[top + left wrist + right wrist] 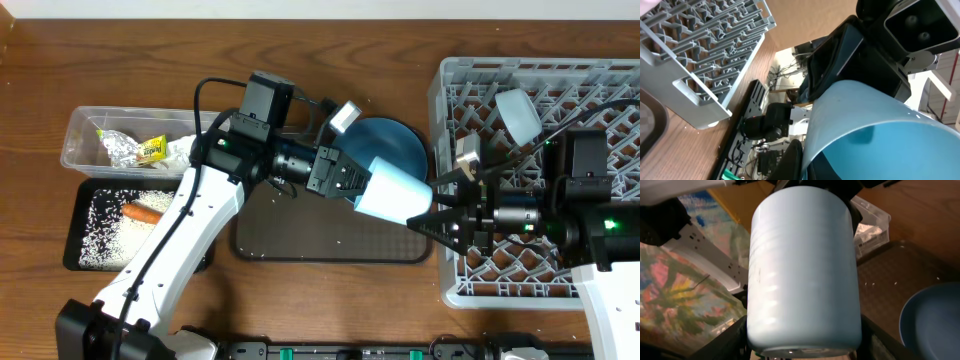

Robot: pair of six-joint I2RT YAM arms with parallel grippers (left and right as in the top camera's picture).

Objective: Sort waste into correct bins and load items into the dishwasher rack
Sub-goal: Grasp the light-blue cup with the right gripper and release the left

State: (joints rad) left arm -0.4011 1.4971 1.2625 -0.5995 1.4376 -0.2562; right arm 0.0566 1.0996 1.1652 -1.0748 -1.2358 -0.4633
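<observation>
One light blue cup hangs mid-frame beside the rack, left fingers clamped on it, right fingers flanking it, grip unclear; carrot and foil are binned, blue plate remains.

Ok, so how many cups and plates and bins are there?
Cups: 2 (light blue cup, pale cup)
Plates: 1 (blue plate)
Bins: 2 (clear tub, black tray)
Total: 5
</observation>
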